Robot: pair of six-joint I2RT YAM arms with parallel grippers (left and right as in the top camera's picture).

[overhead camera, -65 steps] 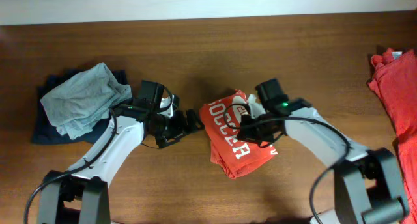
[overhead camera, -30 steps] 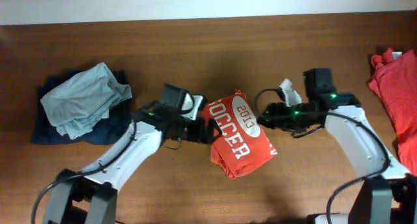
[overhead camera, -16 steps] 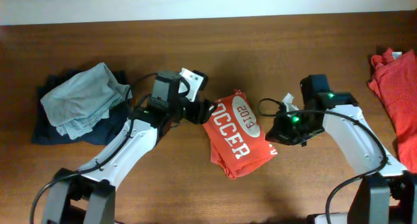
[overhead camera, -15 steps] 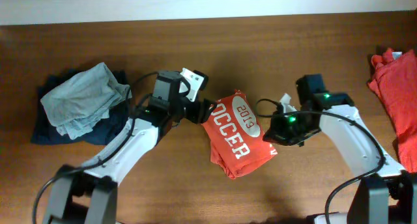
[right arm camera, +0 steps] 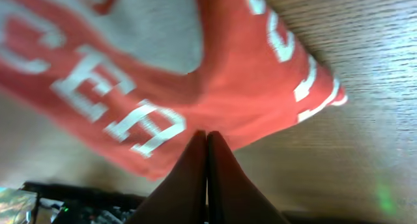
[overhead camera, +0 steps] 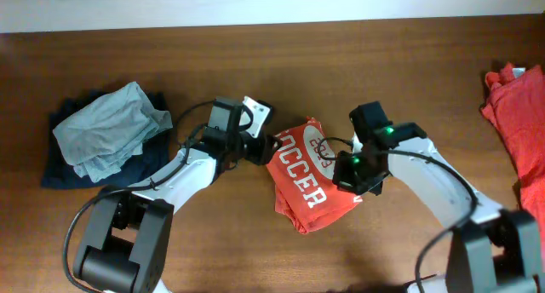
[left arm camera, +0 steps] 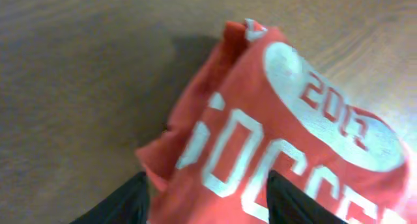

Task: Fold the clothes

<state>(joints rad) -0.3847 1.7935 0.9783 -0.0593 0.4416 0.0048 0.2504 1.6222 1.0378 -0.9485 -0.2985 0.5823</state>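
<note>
Much is hidden where the two arms meet over the folded shirt (overhead camera: 311, 186). From overhead the left hand (overhead camera: 271, 146) covers the shirt's upper left corner and the start of its big white lettering, so only "OCCER" reads there. The right hand (overhead camera: 343, 169) lies over the right end of the white oval, whose red digits are blurred. In the left wrist view the print runs off the lower and right edges, showing "20" and part of more digits above large letters that are cut short. The left hand's dark fingers (left arm camera: 133, 201) stand apart on either side of the fold's near edge. Whether they press the cloth or only flank it I cannot tell. The right hand is clenched, its two fingers flat together with the tips above the shirt, by its edge. Whether any cloth is nipped between them cannot be made out. At the far right a red heap (overhead camera: 515, 114) of more clothes is cut off by the frame, so its shape and print are unclear. The folded shirt is red-orange, bundled into a thick, skewed oblong with several layers showing at its left edge. It lies near the middle of the brown wooden surface (overhead camera: 255, 63), between the two arms. Well to the left, a crumpled grey garment (overhead camera: 111, 127) rests on a dark blue garment (overhead camera: 60, 169).
</note>
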